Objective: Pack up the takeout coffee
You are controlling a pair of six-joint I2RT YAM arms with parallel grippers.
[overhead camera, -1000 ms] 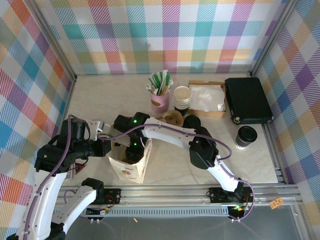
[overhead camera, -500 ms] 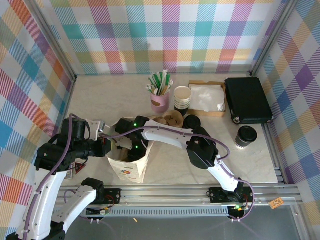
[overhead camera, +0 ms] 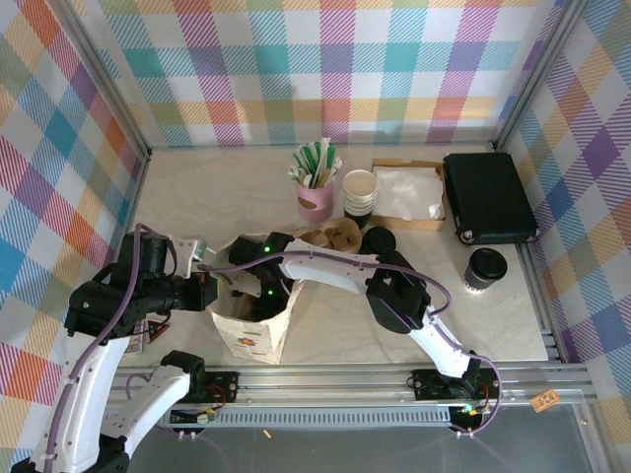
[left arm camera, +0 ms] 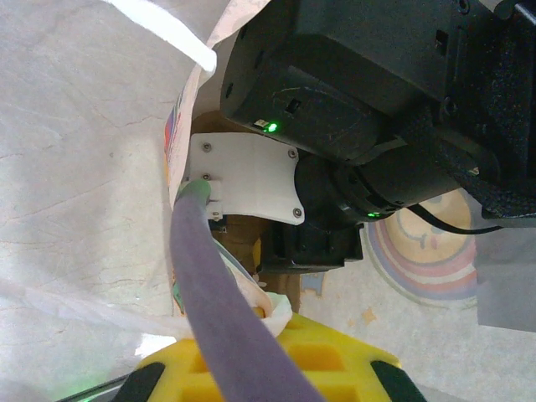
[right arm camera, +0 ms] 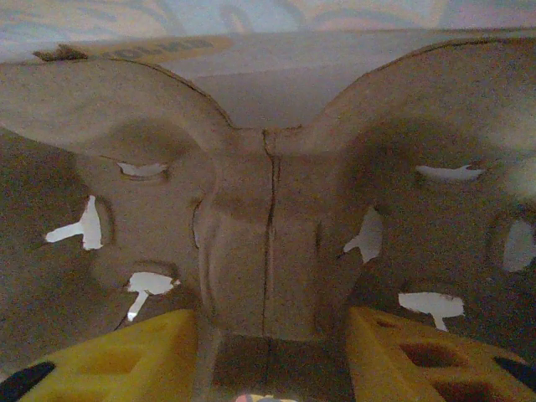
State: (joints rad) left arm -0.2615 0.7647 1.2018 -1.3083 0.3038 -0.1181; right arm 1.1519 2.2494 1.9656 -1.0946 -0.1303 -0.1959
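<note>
Right pincer: now deeper in bag, straddling carrier; grip unclear.
Left pincer: pinches bag rim.
Takeout coffee: unpacked; fetch next.

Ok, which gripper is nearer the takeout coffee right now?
Right, narrowly. The right gripper is down inside the paper bag, far to the left of the takeout coffee; the left gripper pinches the bag's left rim, farther away.

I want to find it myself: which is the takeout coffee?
Look at the black case on the right. Just in front of it stands the takeout coffee. It is the one cup wearing a black lid; the stacked cups have none.
</note>
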